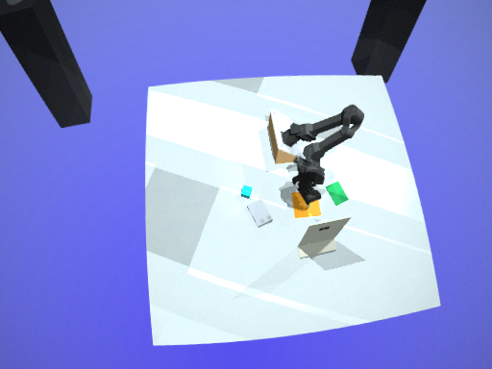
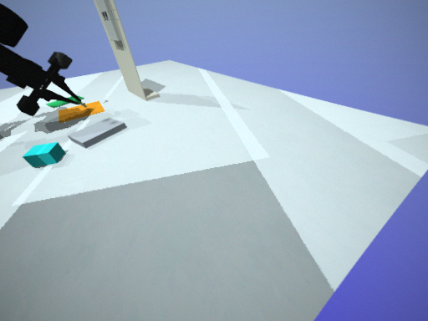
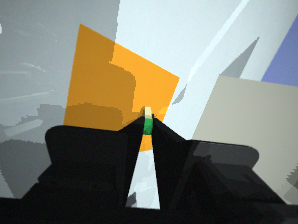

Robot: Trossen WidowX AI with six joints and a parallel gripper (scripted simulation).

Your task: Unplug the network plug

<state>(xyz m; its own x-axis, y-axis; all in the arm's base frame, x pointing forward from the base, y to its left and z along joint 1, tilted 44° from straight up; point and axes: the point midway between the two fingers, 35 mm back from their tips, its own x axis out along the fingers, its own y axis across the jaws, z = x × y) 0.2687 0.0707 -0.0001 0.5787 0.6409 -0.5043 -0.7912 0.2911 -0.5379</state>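
My gripper [image 1: 307, 204] [image 2: 84, 104] [image 3: 148, 121] points down, shut on the small plug [image 3: 147, 112], which shows cream and green between the fingertips. The fingertips are low over the flat orange square [image 1: 314, 209] [image 2: 99, 107] [image 3: 95, 60]. Whether the plug touches the table is too small to tell. The cream upright panel [image 1: 313, 238] [image 2: 130, 73] [image 3: 250, 120] stands beside the square, away from the fingers. Its socket opening [image 1: 325, 228] [image 2: 104, 16] shows dark, with no plug in it. The plug's tab cannot be made out.
A green flat patch [image 1: 337, 193] [image 2: 63, 102] lies beside the orange square. A grey slab [image 1: 259, 212] [image 2: 97, 132] and a cyan block [image 1: 246, 191] [image 2: 43, 155] lie on its other side. A brown-sided box [image 1: 273, 139] stands near the arm. Two dark pillars [image 1: 53, 72] [image 1: 386, 38] stand beyond the table.
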